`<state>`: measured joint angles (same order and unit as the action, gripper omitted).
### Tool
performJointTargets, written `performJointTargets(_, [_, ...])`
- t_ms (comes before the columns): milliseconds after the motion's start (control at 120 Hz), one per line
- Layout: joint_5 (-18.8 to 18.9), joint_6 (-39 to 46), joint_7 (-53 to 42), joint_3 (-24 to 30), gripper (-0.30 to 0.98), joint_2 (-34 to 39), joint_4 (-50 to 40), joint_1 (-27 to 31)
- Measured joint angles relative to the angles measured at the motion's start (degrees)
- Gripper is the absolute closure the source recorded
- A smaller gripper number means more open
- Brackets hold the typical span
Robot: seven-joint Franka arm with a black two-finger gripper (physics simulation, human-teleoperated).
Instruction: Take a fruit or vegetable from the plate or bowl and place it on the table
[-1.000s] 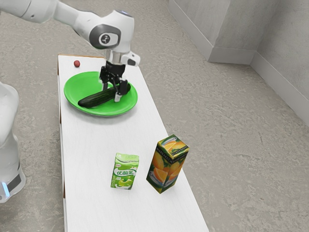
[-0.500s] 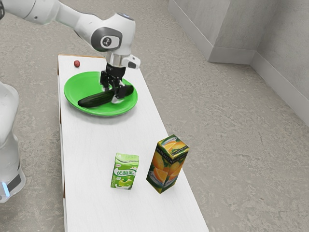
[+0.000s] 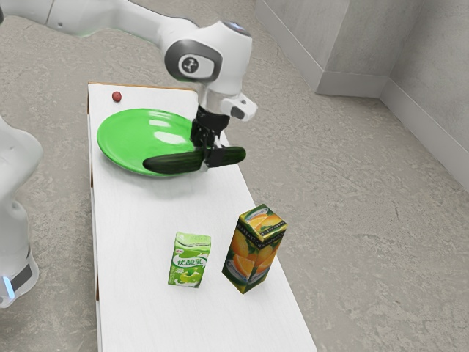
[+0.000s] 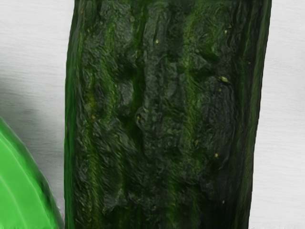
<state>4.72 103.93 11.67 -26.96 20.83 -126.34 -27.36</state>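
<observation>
My gripper [image 3: 208, 155] is shut on the dark green cucumber [image 3: 173, 162] near its middle, in the exterior view. The cucumber is raised and reaches from over the plate's rim out past the table's far long edge. The green plate [image 3: 135, 139] lies on the white table [image 3: 139, 213] with nothing on it. In the wrist view the cucumber [image 4: 167, 114] is large and close below my hand, with the plate [image 4: 19, 191] and the white tabletop [image 4: 281, 143] beyond it.
A small red fruit [image 3: 116, 96] lies beyond the plate, near the table's end. Nearer the camera stand a green and white carton [image 3: 189, 260] and a taller orange juice box [image 3: 253, 249], both upright.
The cucumber has come up off the plate in my gripper and moved toward the exterior view's right. My arm went with it; plate and cartons stayed put.
</observation>
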Motion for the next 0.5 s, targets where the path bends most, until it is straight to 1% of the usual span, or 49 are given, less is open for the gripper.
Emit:
performJointTargets(267, [0.07,-0.01,4.39,0.04,0.49,-3.16,1.04,-6.75])
performJointTargets(283, [0.09,-0.01,4.64,0.04,0.47,-3.42,1.12,-6.91])
performJointTargets(333, [0.16,-0.1,5.29,-0.03,0.34,-5.15,2.25,-7.15])
performJointTargets(383, [0.03,-0.34,5.91,-0.24,0.23,-6.01,3.14,-7.21])
performJointTargets(433, [-0.46,-1.48,6.5,-0.44,0.16,-6.34,5.13,-7.18])
performJointTargets(500, [-0.95,-3.5,7.22,-0.48,0.1,-6.46,7.26,-7.17])
